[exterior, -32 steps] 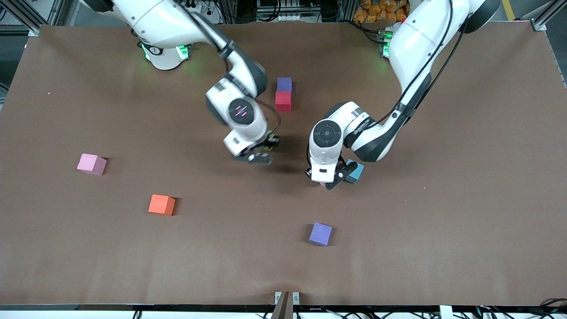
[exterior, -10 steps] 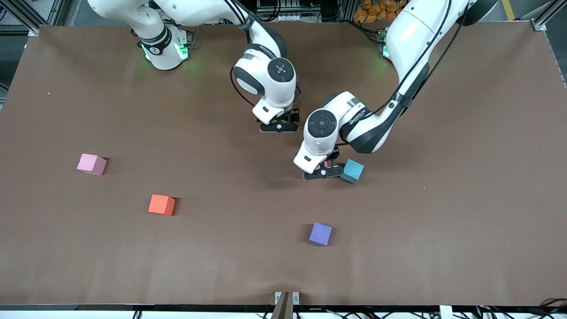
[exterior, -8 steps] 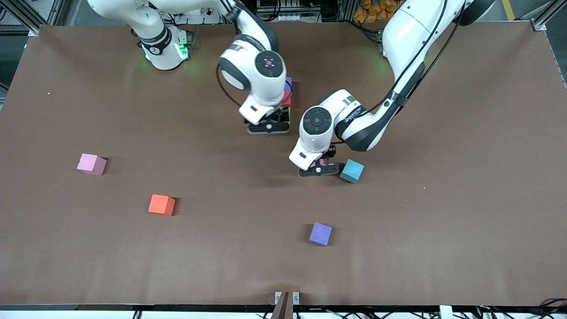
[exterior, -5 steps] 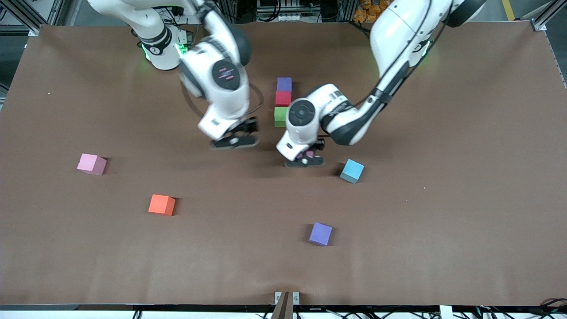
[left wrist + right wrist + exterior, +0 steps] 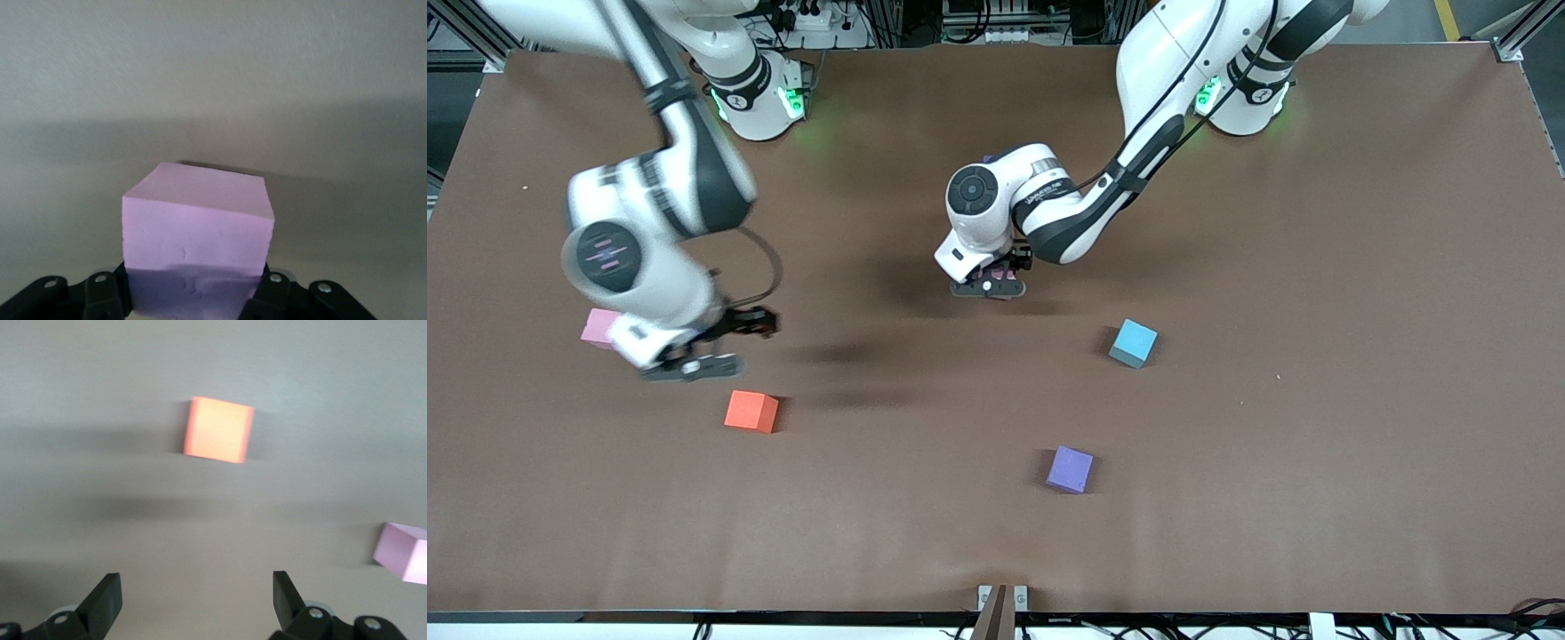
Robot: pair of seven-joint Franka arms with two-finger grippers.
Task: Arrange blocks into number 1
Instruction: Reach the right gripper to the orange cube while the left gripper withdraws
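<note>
Brown table, aluminium frame posts at corners, cables along edge

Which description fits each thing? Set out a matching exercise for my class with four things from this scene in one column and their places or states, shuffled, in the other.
Things:
1. left gripper
2. right gripper
3. orange block
4. light blue block

Descriptions:
A. open, holding nothing
B. lies toward the right arm's end of the table
C. shut on a pink block
D. lies toward the left arm's end of the table

Pairs: 1-C, 2-A, 3-B, 4-D
</note>
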